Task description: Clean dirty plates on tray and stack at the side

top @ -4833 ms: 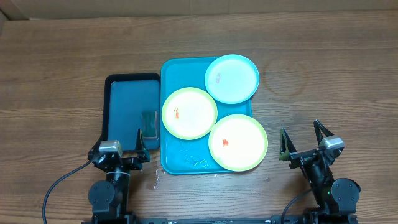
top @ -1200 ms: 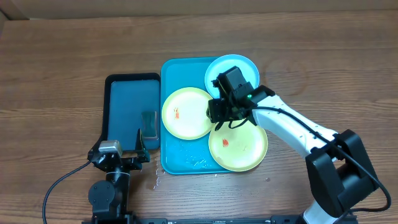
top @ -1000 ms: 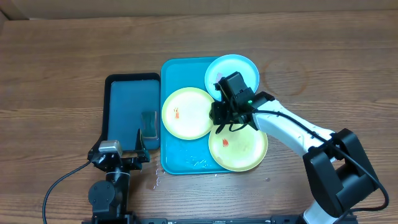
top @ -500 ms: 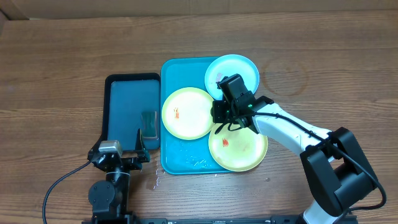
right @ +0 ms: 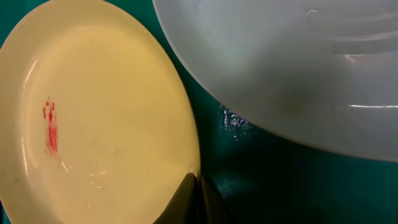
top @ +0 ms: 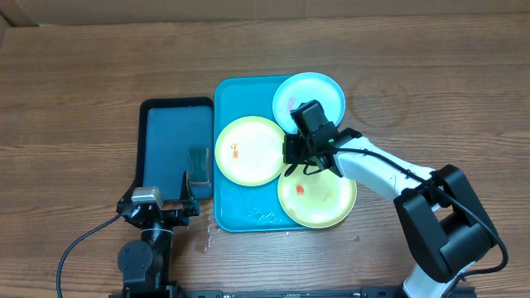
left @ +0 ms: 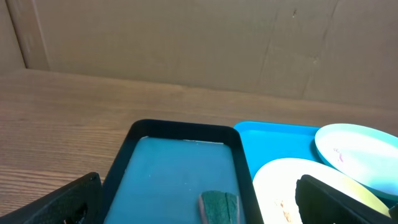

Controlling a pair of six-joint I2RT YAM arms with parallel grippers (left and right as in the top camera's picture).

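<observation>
Three plates lie on the turquoise tray point(top: 248, 217): a light blue plate point(top: 319, 95) at the back, a yellow-green plate point(top: 248, 149) on the left and a second yellow-green plate point(top: 323, 199) at the front right, each smeared. My right gripper point(top: 290, 162) is shut on the right rim of the left yellow-green plate. The right wrist view shows that plate point(right: 112, 112) with its red smear, my right gripper point(right: 199, 186) pinching its edge, and the blue plate point(right: 292, 62) overhanging the tray point(right: 280, 180). My left gripper point(top: 163, 194) rests open at the table's front edge.
A dark navy tray point(top: 170, 132) holding a green sponge point(top: 198, 165) sits against the turquoise tray's left side. In the left wrist view the sponge point(left: 219, 205) lies between my open fingers. Bare wooden table surrounds both trays.
The right arm left its rest spot and reached over the tray. Over the last second it shifted slightly with its jaws already closed on the left yellow-green plate's rim. The left arm stayed still.
</observation>
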